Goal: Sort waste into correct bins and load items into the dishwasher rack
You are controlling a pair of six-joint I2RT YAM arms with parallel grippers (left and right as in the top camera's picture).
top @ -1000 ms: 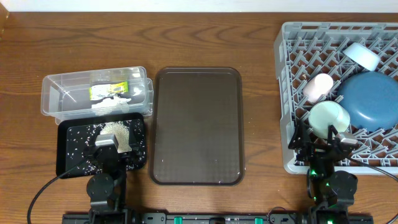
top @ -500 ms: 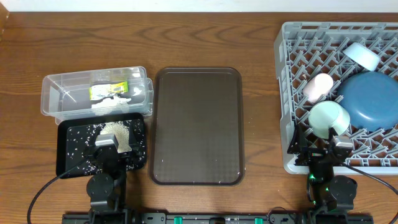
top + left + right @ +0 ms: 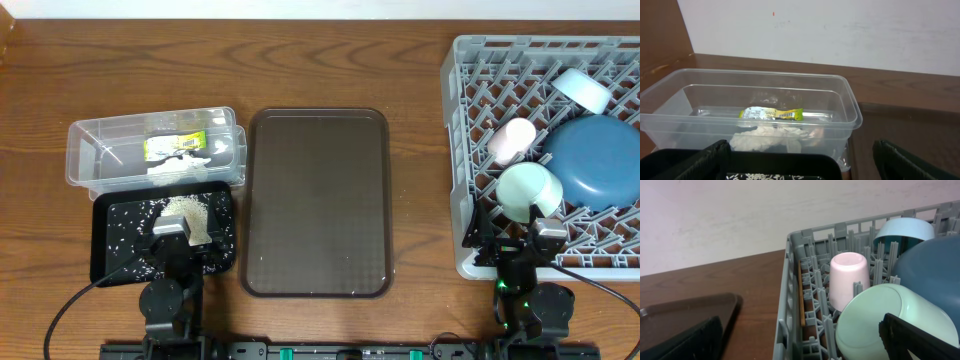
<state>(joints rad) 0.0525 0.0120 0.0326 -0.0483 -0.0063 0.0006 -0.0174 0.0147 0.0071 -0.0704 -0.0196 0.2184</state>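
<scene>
The left gripper (image 3: 802, 162), jaws spread wide and holding nothing, hovers over the black tray (image 3: 110, 255) strewn with rice grains (image 3: 185, 210). Just beyond stands the clear tub (image 3: 850, 107) with the snack wrapper (image 3: 771, 114) and tissue (image 3: 767, 137). The right gripper (image 3: 805, 340), equally wide and unladen, sits at the near wall of the dishwasher rack (image 3: 460, 120), the mint-green bowl (image 3: 885, 320) directly ahead, then the pink cup (image 3: 848, 277), light-blue bowl (image 3: 902, 230) and dark-blue dish (image 3: 595, 160). It has drawn back slightly since a second ago. The brown serving tray (image 3: 318, 200) lies between the arms.

Tub (image 3: 80, 150) behind tray (image 3: 100, 240); dishes (image 3: 595, 160) in rack (image 3: 458, 150)
</scene>
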